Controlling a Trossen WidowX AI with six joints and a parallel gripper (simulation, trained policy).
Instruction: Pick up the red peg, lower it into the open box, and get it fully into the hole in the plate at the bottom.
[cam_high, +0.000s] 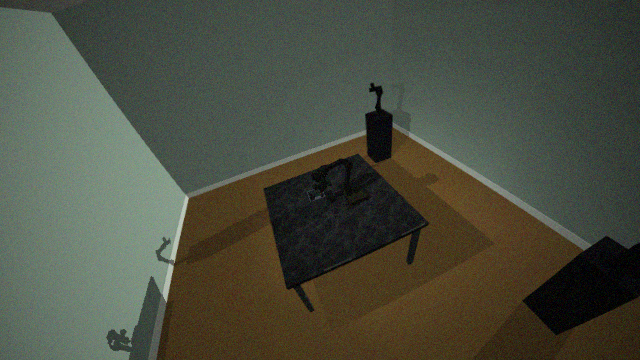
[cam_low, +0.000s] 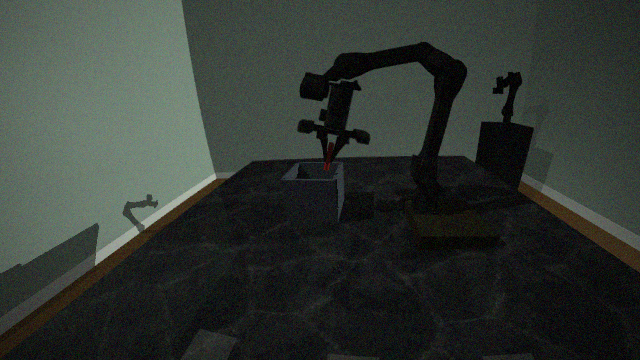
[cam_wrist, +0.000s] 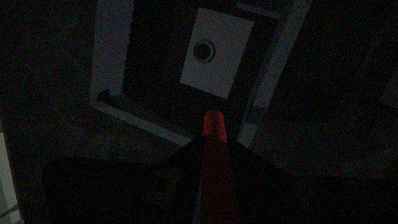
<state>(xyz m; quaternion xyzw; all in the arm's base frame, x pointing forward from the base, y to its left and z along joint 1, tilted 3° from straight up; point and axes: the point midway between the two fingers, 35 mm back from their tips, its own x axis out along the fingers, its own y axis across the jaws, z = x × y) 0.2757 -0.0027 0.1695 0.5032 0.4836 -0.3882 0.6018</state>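
The pincer (cam_low: 330, 156) (cam_wrist: 214, 144) is closed on the red peg (cam_low: 328, 157) (cam_wrist: 215, 125), which points down at a slight tilt, its lower end at the rim of the open box (cam_low: 312, 202) (cam_wrist: 267, 90) in the exterior view; whether the tip is below the rim, I cannot tell; in the wrist view the tip shows nearest the box's lower corner, apart from the pale plate (cam_wrist: 215, 75) and its round hole (cam_wrist: 204, 51); dark room lies between plate and walls. The box stands toward the far edge of the dark table (cam_high: 345, 225) (cam_low: 320, 280); the tabletop stretches wide on its near side; the arm (cam_high: 347, 172) (cam_low: 442, 110) rises to its right, well apart, bending over the top.
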